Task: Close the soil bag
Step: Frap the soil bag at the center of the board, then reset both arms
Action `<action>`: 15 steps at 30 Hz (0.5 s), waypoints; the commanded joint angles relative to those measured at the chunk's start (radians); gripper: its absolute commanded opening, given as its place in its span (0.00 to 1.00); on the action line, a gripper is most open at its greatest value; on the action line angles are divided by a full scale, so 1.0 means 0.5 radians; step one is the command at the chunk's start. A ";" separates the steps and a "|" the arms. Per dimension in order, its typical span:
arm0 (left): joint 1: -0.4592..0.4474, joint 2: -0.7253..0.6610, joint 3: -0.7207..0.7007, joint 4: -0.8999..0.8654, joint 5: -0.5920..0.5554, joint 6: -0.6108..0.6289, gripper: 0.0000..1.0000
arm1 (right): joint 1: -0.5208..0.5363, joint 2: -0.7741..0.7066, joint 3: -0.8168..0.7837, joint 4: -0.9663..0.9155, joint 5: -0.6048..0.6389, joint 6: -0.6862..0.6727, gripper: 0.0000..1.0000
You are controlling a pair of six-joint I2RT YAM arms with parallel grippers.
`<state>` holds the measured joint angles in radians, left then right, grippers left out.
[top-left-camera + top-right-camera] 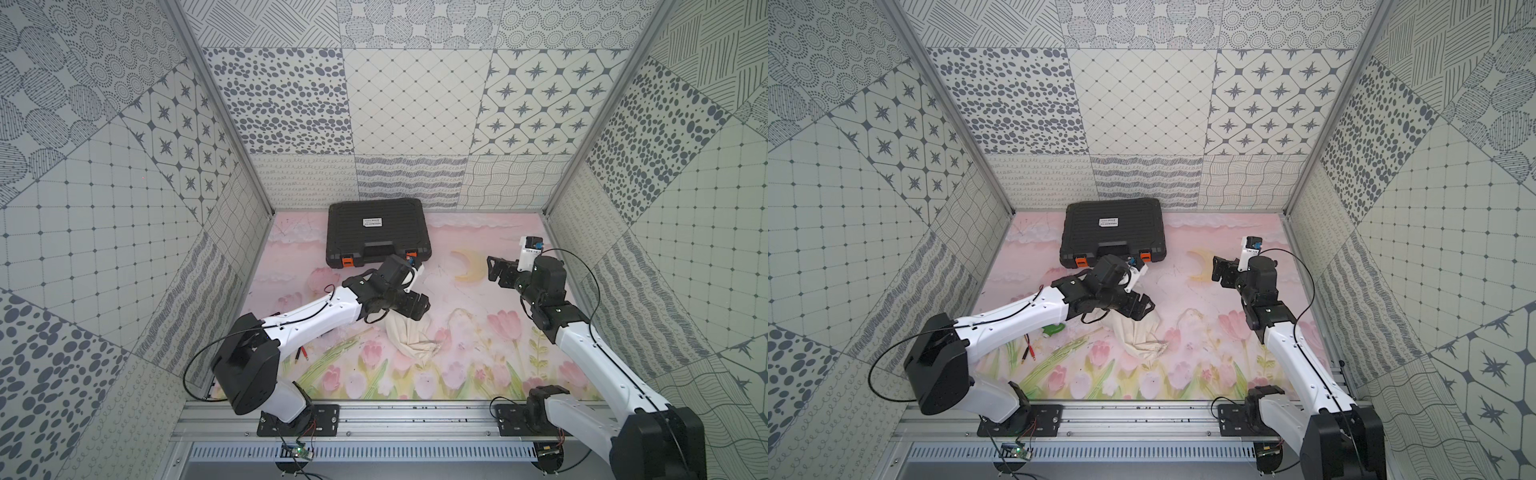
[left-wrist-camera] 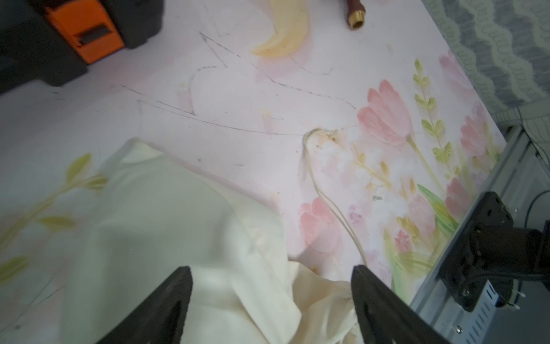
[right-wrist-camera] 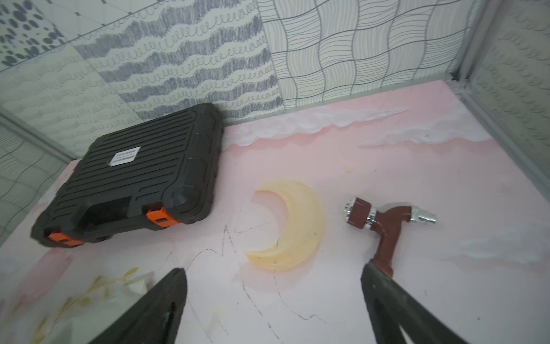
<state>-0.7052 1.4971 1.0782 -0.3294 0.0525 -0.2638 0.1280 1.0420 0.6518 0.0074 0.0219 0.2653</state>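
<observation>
Counting what lies on the table (image 1: 469, 374): one soil bag (image 1: 409, 340), one black case (image 1: 376, 230) with two orange latches, one brown hose nozzle (image 3: 387, 223), and at the left a green object and a small red-and-black item. Cream-white and wrinkled, the bag slumps mid-table, nearer than the case, its thin cord (image 2: 326, 199) trailing loose over the painted tulips. The left jaws stand wide apart right over the bag's cloth, gripping nothing; whether they touch it I cannot tell. The right jaws gape equally wide, empty, beside the painted moon.
</observation>
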 commanded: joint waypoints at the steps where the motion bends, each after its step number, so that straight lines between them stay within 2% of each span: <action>1: 0.314 -0.252 -0.289 0.421 -0.537 -0.199 0.96 | -0.013 0.038 -0.097 0.221 0.417 -0.151 0.97; 4: 0.498 -0.403 -0.486 0.559 -0.788 -0.209 0.99 | -0.017 0.085 -0.254 0.536 0.496 -0.215 0.97; 5: 0.566 -0.435 -0.568 0.626 -0.947 -0.184 0.98 | -0.017 0.119 -0.337 0.685 0.517 -0.238 0.97; 8: 0.700 -0.455 -0.769 0.846 -1.202 -0.091 0.99 | -0.017 0.237 -0.505 1.077 0.545 -0.288 0.97; 10: 0.794 -0.453 -0.924 1.076 -1.228 -0.011 0.99 | -0.015 0.344 -0.611 1.406 0.506 -0.352 0.97; 13: 0.907 -0.456 -1.026 1.273 -1.180 0.073 0.99 | -0.003 0.478 -0.653 1.572 0.523 -0.473 0.97; 15: 0.924 -0.410 -1.155 1.612 -1.191 0.186 0.99 | -0.005 0.623 -0.710 1.834 0.524 -0.504 0.97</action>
<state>-0.2935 1.2816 0.6006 0.0700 -0.3981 -0.2817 0.1230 1.3003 0.3161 0.6243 0.2592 0.0742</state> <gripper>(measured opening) 0.987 0.970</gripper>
